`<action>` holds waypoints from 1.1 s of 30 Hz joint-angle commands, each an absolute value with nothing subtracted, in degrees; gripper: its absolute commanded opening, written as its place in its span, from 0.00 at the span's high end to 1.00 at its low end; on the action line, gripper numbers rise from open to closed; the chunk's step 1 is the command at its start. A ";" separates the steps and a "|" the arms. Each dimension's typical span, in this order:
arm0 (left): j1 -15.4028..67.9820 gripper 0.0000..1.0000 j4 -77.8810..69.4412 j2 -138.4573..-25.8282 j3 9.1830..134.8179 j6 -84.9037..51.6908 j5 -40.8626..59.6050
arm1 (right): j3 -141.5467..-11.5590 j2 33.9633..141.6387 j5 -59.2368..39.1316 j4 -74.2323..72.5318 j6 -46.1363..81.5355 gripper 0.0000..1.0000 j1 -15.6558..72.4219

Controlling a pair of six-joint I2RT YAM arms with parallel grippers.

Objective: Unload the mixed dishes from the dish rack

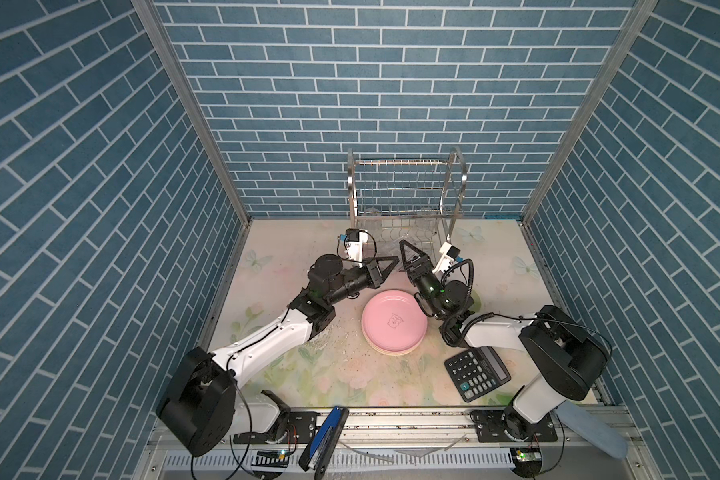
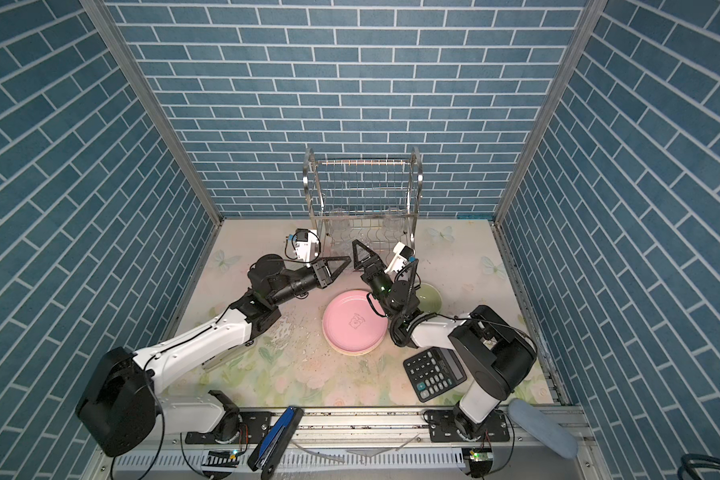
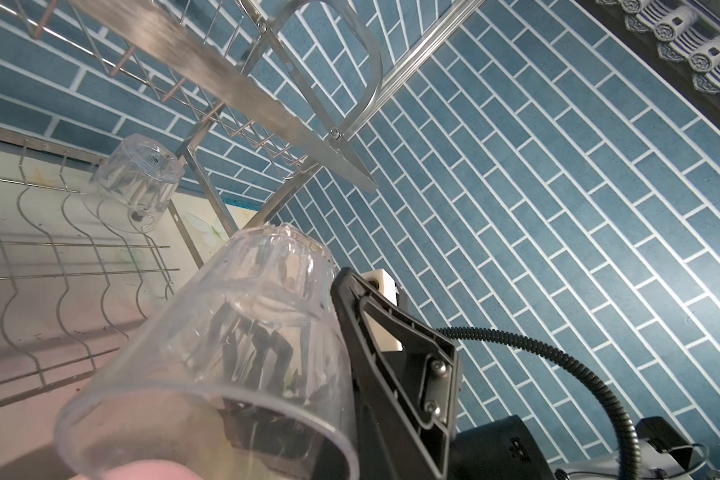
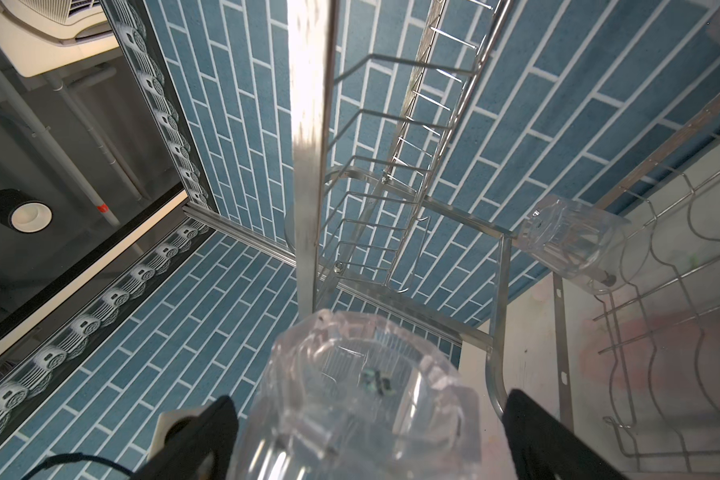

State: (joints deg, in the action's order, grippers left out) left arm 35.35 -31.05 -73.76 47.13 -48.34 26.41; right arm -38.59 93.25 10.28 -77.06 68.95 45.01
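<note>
lower left, the clear glass looks light, slick, brittle; left gripper pinches its rim, the safest hold; right gripper stands wide around it.

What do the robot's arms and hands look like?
The left arm and the right arm are white with chunky black joints. The left hand and right hand are black, with hollow triangle fingers. A ribbed black hose loops by the right wrist.
</note>
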 commanded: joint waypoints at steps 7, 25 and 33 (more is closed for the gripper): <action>35.07 1.00 3.62 -62.59 56.01 -34.98 19.60 | -35.69 88.39 13.09 -73.13 61.36 0.01 45.27; 34.81 1.00 56.55 -70.22 70.48 -20.41 6.23 | -37.58 78.73 21.44 -50.99 42.39 0.01 48.89; 34.83 1.00 62.15 -77.11 69.87 -17.00 6.23 | -35.51 68.68 26.69 -39.34 35.54 0.01 48.88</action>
State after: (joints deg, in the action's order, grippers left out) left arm 35.11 58.48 -75.48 68.66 -19.64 6.68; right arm -36.47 70.28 23.24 -44.05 39.90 48.75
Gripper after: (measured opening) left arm 0.077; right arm 0.985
